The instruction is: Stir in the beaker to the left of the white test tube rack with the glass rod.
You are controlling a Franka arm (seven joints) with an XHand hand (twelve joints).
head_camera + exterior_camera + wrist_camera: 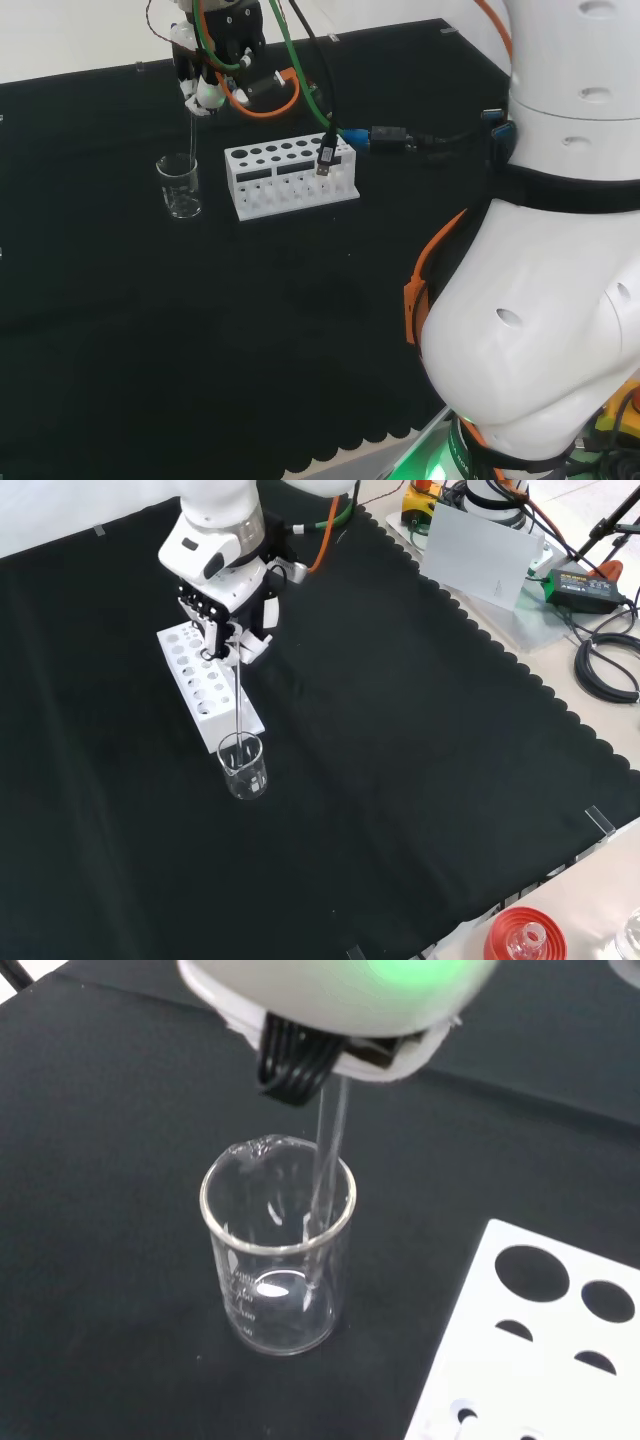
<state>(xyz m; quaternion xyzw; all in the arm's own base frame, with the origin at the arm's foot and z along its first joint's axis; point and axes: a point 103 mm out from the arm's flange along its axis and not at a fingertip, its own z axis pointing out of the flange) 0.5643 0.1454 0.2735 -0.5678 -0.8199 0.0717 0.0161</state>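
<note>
Front view: the glass rod (238,695) hangs almost upright from the hand (228,610), whose fingers are curled and pinch its upper end, and its lower end dips inside the clear beaker (243,766) directly below the hand. Seen from the wrist, the rod (324,1175) passes down near the beaker's (278,1260) inner wall toward the bottom, and I cannot tell whether the beaker holds any liquid. Head view puts the beaker (181,187) on the black cloth (200,330) just to the left of the white test tube rack (290,177), whose round holes hold no tubes, with the hand (213,50) above the beaker.
</note>
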